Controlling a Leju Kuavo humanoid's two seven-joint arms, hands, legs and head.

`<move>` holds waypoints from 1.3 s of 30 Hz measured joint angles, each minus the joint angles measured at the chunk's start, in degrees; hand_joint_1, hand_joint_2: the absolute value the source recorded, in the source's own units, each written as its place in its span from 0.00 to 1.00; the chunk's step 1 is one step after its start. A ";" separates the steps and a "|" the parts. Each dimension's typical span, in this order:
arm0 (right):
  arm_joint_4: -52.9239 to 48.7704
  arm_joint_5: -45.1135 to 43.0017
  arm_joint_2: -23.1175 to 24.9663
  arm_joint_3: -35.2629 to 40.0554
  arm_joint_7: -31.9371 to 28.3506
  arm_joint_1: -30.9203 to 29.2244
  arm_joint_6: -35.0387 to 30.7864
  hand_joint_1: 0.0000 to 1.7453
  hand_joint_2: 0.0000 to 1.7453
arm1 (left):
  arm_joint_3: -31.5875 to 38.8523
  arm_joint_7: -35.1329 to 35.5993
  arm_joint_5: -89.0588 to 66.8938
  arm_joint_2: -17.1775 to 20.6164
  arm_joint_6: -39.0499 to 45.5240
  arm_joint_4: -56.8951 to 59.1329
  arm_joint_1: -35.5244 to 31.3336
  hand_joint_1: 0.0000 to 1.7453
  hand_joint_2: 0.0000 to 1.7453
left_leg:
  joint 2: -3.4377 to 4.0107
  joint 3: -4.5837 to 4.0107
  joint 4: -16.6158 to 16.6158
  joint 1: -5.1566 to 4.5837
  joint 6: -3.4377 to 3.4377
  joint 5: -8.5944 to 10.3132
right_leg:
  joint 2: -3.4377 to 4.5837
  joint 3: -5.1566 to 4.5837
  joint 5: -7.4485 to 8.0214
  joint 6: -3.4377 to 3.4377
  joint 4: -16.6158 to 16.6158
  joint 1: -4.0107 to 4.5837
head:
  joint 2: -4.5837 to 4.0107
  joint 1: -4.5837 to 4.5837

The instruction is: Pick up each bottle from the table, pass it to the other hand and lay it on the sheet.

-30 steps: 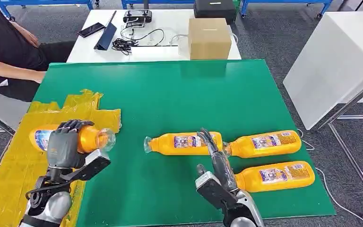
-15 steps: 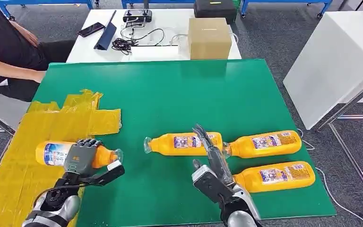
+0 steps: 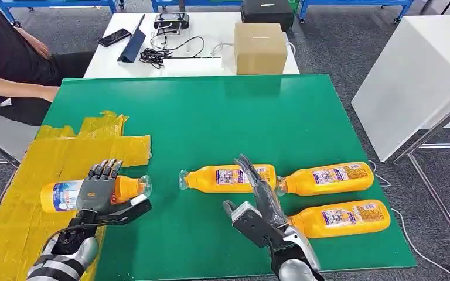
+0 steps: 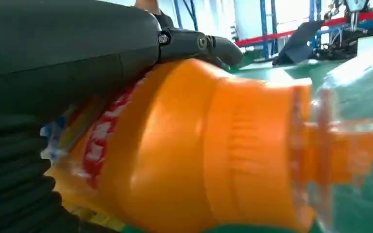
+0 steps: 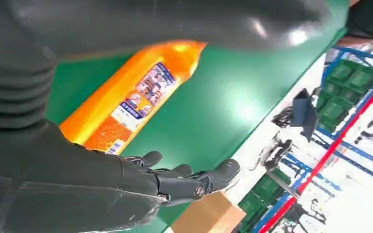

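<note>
An orange bottle (image 3: 64, 195) (image 4: 213, 155) lies across the edge of the yellow sheet (image 3: 23, 216), its clear cap end over the green mat. My left hand (image 3: 101, 190) rests over the bottle's middle with fingers straightened and thumb spread toward the cap. Three more orange bottles lie on the mat: a middle bottle (image 3: 225, 177) (image 5: 131, 102), a right rear bottle (image 3: 328, 178) and a right front bottle (image 3: 340, 218). My right hand (image 3: 259, 202) hovers open just in front of the middle bottle, fingers (image 5: 189, 182) stretched toward it, holding nothing.
The green mat (image 3: 211, 117) covers the table. Behind it a white table carries a cardboard box (image 3: 259, 47), cables (image 3: 155, 55) and a phone (image 3: 112, 37). A seated person (image 3: 6, 64) is at the back left. A white table (image 3: 416, 76) stands to the right.
My left hand has lowered the bottle onto the sheet's edge and its fingers have straightened from a curled grip. My right hand has drawn slightly back and to the left, staying open.
</note>
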 measured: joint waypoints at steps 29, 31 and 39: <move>7.97 17.25 -3.02 -1.90 11.93 -4.69 2.82 0.00 1.00 | 4.81 -25.46 60.74 -9.99 -6.88 -28.04 8.49 0.00 0.00 | 0.02 -0.21 0.02 -0.05 0.01 -0.01 | 0.00 -0.18 0.01 0.02 -0.01 -0.06 | 0.00 0.00; 10.24 17.73 -3.28 -2.10 12.24 -6.00 3.60 0.00 1.00 | 4.81 -26.28 67.16 -11.69 -9.36 -30.30 10.00 0.00 0.00 | 0.03 -0.21 0.03 -0.12 0.02 -0.01 | 0.02 -0.19 0.02 0.03 -0.01 -0.10 | 0.00 0.00; 21.60 20.68 -2.49 -1.16 14.34 -13.93 5.99 0.00 1.00 | 2.28 -26.34 73.46 -14.64 -11.06 -33.31 12.75 0.00 0.00 | 0.03 -0.19 0.03 -0.09 0.05 0.01 | 0.02 -0.19 0.04 0.04 -0.01 -0.08 | 0.00 0.00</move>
